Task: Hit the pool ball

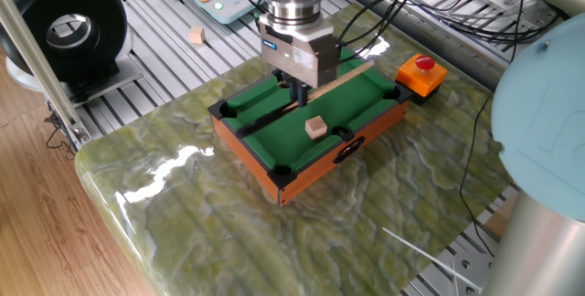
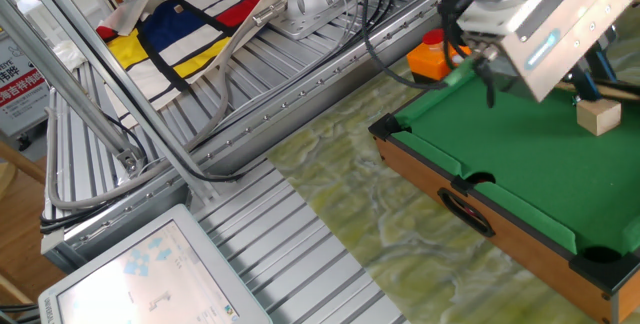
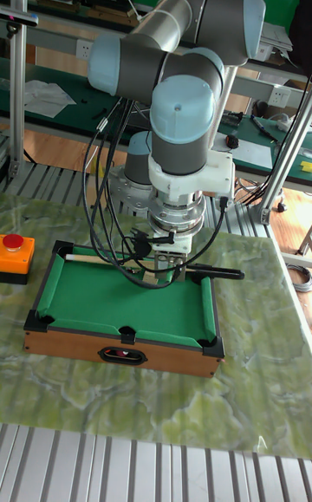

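The tool (image 1: 299,95) clamps the slim wooden cue stick (image 3: 224,272) level, low over the green-felt miniature pool table (image 1: 247,154), ready for striking.

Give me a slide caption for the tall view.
UR5 gripper holds a cue stick across the mini pool table.

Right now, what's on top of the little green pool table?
On the pool table sits a tan wooden cube. The gripper hangs over the felt, holding the cue stick low across it. No pool ball shows; the gripper may be covering it.
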Controlling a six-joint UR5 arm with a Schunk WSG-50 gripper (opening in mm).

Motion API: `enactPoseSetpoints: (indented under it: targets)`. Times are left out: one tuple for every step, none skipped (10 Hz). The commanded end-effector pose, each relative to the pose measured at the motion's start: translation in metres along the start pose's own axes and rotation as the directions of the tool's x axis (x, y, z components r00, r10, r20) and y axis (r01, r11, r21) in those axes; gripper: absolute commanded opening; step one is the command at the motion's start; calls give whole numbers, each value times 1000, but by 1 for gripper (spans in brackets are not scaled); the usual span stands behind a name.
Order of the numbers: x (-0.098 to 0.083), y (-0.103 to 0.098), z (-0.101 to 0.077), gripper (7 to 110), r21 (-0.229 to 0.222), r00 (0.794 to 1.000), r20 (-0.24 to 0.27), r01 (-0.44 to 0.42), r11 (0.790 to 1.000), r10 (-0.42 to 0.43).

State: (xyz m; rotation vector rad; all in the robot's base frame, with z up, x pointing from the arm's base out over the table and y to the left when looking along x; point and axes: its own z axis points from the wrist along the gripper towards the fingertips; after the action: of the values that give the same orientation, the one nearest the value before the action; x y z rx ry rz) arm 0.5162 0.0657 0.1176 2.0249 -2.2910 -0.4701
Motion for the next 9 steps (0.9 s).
enactPoseSetpoints:
  targets:
    - [-4,-20,-5,7,51,998,16,-63,997,63]
    - [-3,-28,-6,7,74,997,19,-76,994,75]
    - [-4,-31,-3,7,71,998,17,-63,996,61]
    - [-3,-34,4,7,68,999,7,-38,997,37]
    - [-2,-40,11,7,71,1000,1,-1,998,1]
    - [-5,-42,17,7,62,1000,2,30,998,-30]
    - [-5,-47,17,7,75,999,-10,32,997,-32]
    - [-3,-50,17,7,87,1000,-20,24,996,-23]
    - [-3,-50,16,7,87,1000,-18,18,996,-17]
